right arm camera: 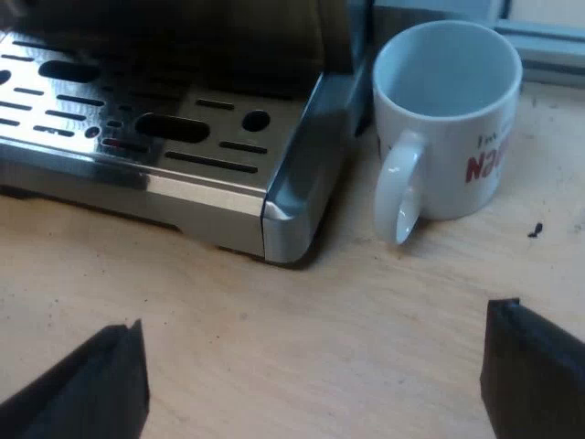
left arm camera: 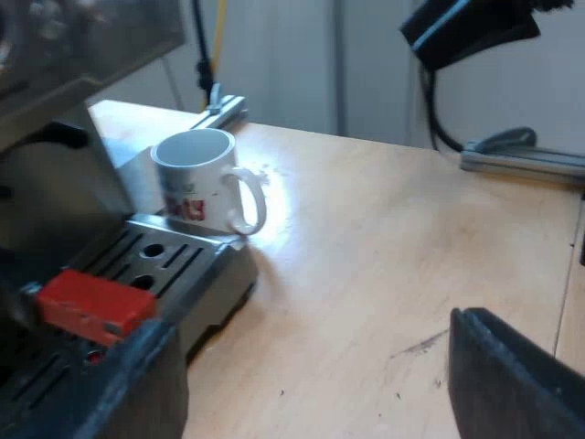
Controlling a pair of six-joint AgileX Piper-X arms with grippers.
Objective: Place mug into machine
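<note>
1. The white mug [right arm camera: 448, 119] stood upright and empty on the table [right arm camera: 274, 320], just beside the corner of the drip tray [right arm camera: 183, 137] and not yet on it.
2. The right gripper [right arm camera: 315, 366] hovered near, jaws wide and empty, with the mug's handle facing it.
3. The left gripper [left arm camera: 311, 384], jaws also wide and empty, hung by the holder's red end [left arm camera: 91, 302].
4. A clean placement likely meant gripping the mug's wall and lifting it clear of the tray's edge.

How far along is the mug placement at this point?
Done: nothing yet. The mug stands upright on the table beside the machine's drip tray, not on it. In hand: the right gripper faces it, fingers open, empty. Remaining: grasp, lift, set on tray.
</note>
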